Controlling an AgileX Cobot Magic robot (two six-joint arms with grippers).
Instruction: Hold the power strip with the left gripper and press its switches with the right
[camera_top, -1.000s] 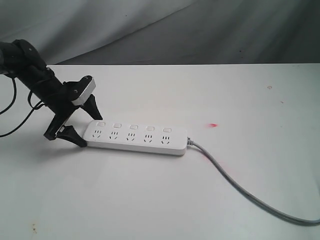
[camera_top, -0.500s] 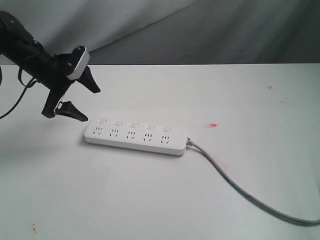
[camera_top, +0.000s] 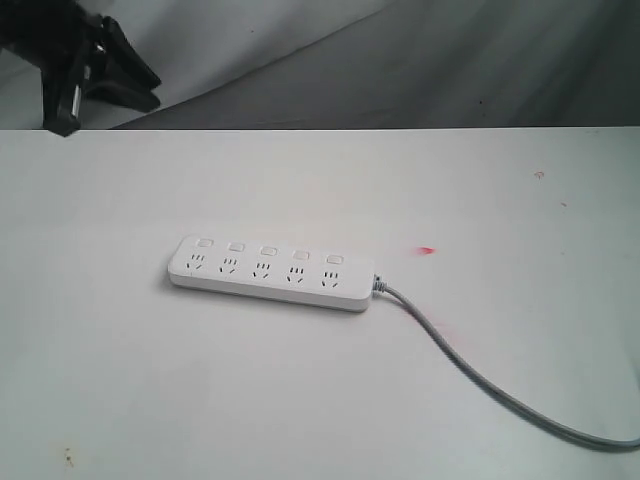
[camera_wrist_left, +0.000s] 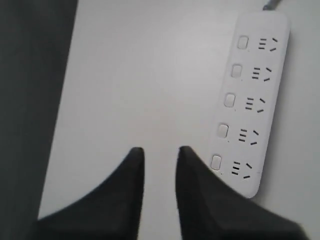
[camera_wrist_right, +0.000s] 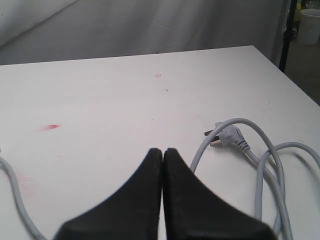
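The white power strip (camera_top: 270, 273) lies flat on the white table, its five switches (camera_top: 267, 248) in a row along the far side and its grey cord (camera_top: 470, 375) running off to the right. In the left wrist view the power strip (camera_wrist_left: 252, 100) lies below and to one side of my left gripper (camera_wrist_left: 160, 150), which is nearly closed and holds nothing. My left gripper (camera_top: 95, 75) hangs high at the top left corner, well clear of the strip. My right gripper (camera_wrist_right: 163, 150) is shut and empty; it does not appear in the exterior view.
A small red mark (camera_top: 427, 250) sits on the table right of the strip. In the right wrist view the cord's plug (camera_wrist_right: 227, 135) and loops of cord (camera_wrist_right: 272, 165) lie near the table's edge. A grey backdrop hangs behind the table.
My left gripper has moved away from the strip's left end and risen up and away to the top left corner. The power strip has stayed in place.
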